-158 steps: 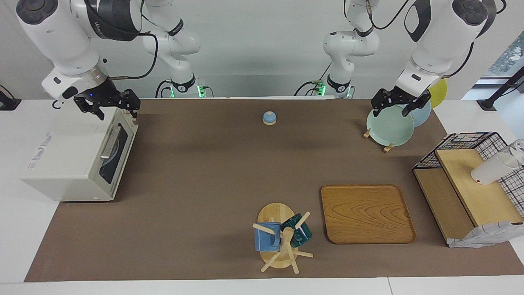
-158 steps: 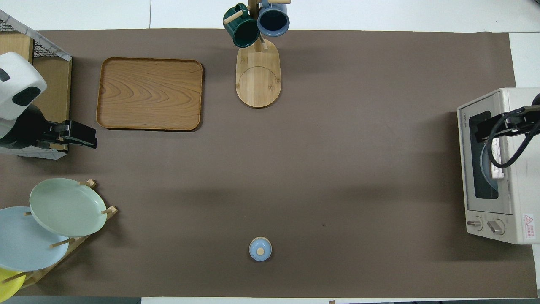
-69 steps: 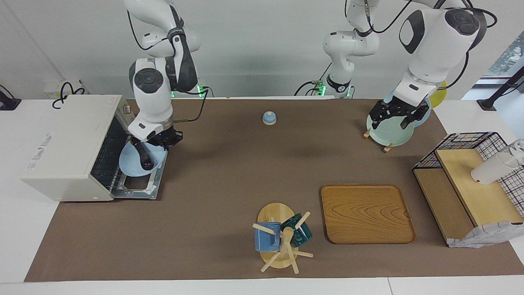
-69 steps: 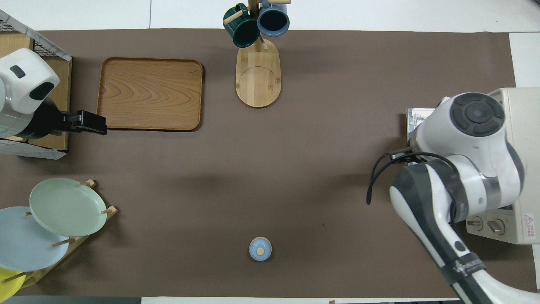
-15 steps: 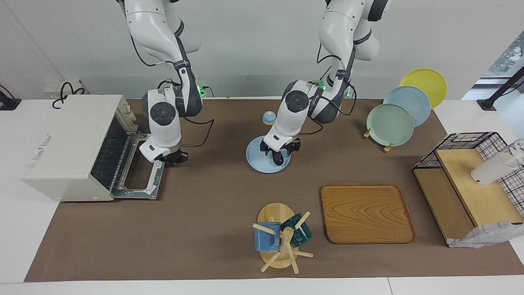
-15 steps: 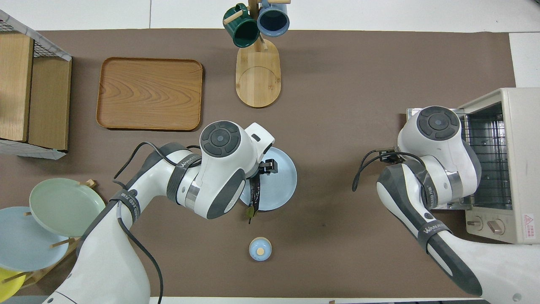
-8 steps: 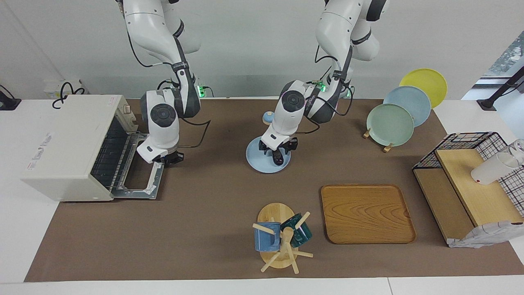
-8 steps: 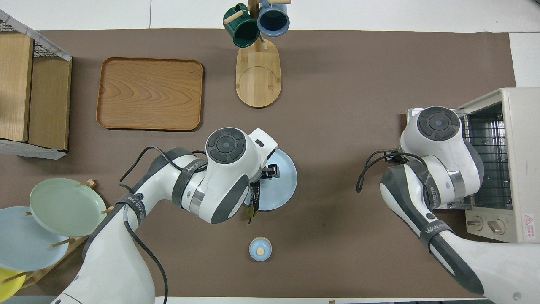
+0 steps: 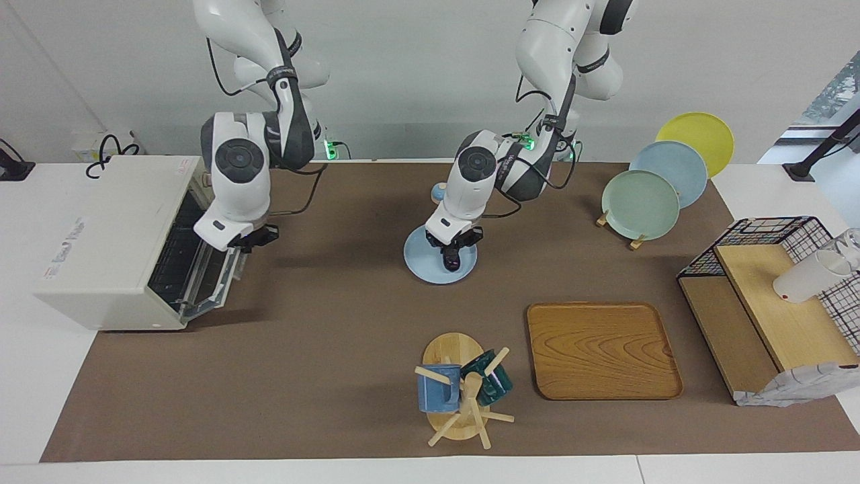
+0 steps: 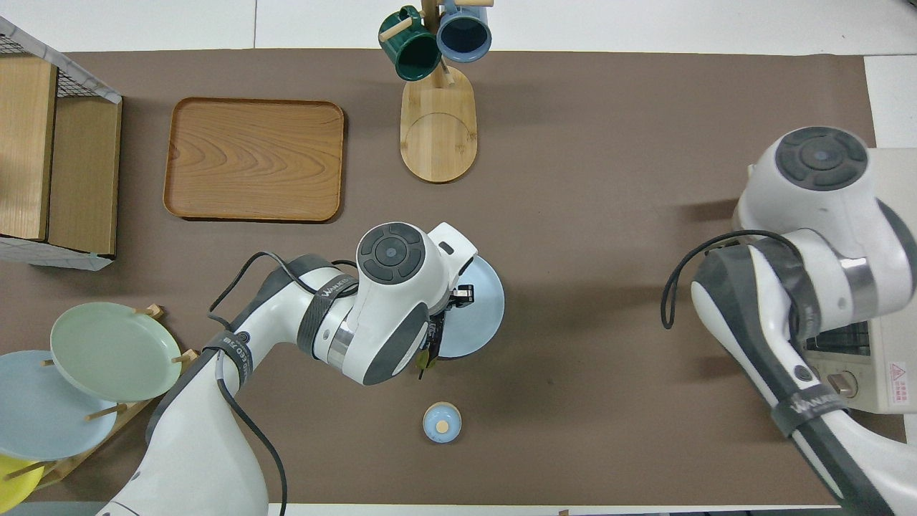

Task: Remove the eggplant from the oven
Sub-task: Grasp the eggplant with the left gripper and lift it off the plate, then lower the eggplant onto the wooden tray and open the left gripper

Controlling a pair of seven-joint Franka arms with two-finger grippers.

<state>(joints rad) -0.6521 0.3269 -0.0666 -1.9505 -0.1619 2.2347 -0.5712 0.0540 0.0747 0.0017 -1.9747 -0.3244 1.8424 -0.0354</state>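
Facing view: the left tool (image 9: pixel 450 259) is seen lowered onto the light blue plate (image 9: pixel 420 261) in the middle of the counter, its fingers brought together on the eggplant (image 10: pixel 432 338), which lies on that plate with its stem tip hanging over the rim on the robots' side. The eggplant is therefore out of the oven (image 9: pixel 107 235), which stands well apart from the plate, toward the right arm's end of the counter. The right tool (image 9: pixel 250 240) is held shut at the upper edge of the half-raised oven door (image 9: pixel 208 282); whether the handle is gripped cannot be told.

The eggplant is judged light, fairly firm and smooth-skinned, so it could slide or pivot if pinched near an end; a hold across its middle is favoured. The plate is judged breakable and free to slide on the brown mat (image 9: pixel 336 323). Bare mat surrounds the plate; a wooden tray (image 9: pixel 601 349) lies farther from the robots than the plate.
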